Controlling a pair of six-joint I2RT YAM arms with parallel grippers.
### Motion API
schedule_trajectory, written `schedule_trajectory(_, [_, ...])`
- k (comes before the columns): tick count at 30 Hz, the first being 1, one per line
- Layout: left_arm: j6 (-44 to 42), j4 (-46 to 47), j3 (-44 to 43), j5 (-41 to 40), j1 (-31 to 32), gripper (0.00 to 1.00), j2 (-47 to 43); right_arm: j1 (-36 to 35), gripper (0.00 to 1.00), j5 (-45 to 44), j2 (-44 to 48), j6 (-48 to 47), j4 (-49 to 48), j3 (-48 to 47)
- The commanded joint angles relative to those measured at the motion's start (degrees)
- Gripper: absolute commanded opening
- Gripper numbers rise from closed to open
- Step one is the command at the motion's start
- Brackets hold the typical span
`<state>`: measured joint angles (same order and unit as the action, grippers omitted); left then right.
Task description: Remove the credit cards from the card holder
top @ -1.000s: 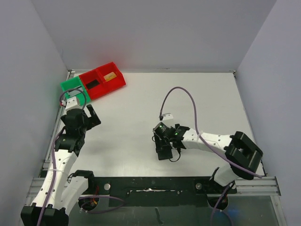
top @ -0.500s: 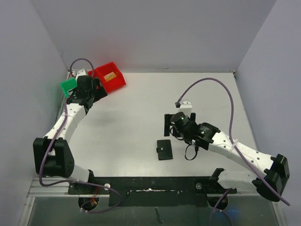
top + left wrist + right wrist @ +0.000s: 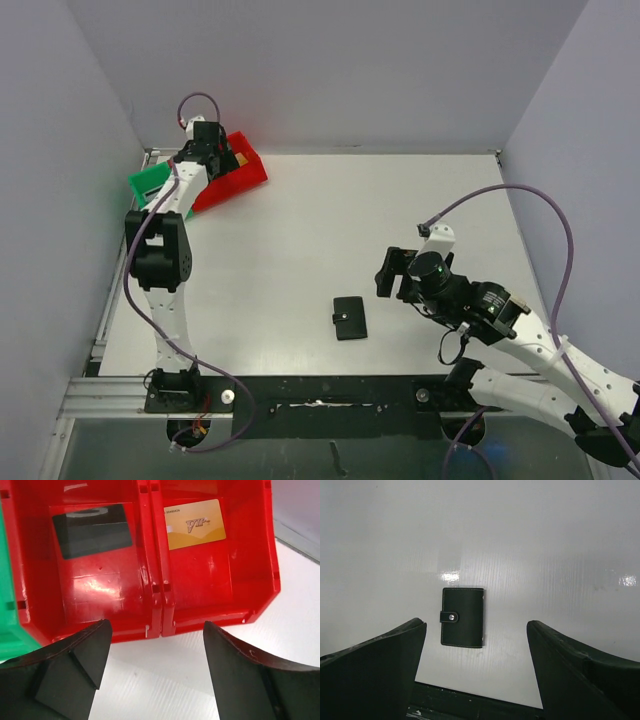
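Left hand [image 3: 156, 642] spread above red bins [image 3: 155, 555] at upper left, gold card [image 3: 196, 524] and dark card [image 3: 92, 530] inside; right hand [image 3: 395, 273] spread, empty, card holder [image 3: 463, 617] shut on worktop [image 3: 545, 555].

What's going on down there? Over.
Jaws open, empty: left gripper over red plastic bins, right gripper clear of the shut black folding card holder. Flat gold card, flat black card binned. Nothing blocking.
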<state>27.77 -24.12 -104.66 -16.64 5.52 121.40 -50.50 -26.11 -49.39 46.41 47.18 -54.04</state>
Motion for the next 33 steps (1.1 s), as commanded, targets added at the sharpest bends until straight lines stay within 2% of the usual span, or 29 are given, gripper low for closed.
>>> schedule_trajectory(1, [-0.23, -2.63, -8.59, -1.04, -0.43, 0.73, 4.06, 0.66, 0.84, -2.19, 2.98, 2.07, 1.32, 0.88])
schedule_trajectory(4, [-0.81, -4.36, -13.08, -1.13, -0.42, 0.70, 7.82, 0.78, 0.84, -2.43, 3.04, 1.99, 2.32, 1.10])
schedule_trajectory(12, [-3.98, -10.10, -22.56, -0.06, -0.16, 0.52, 15.21, 1.00, 0.84, 0.68, -0.82, -0.41, 2.31, 1.57])
schedule_trajectory(21, [-5.09, -9.80, -19.32, 0.03, -0.23, 0.44, 15.36, 0.95, 0.84, 3.41, -5.96, -3.66, 1.41, -0.82])
schedule_trajectory(31, [-6.15, -10.10, -18.47, 1.23, -0.16, 0.39, 16.74, 1.00, 0.83, 4.05, -5.35, -3.60, 1.09, -0.20])
schedule_trajectory(33, [-6.39, -10.66, -18.79, 1.52, -0.16, 0.35, 17.08, 0.95, 0.83, 4.04, -4.93, -3.44, 1.16, -0.04])
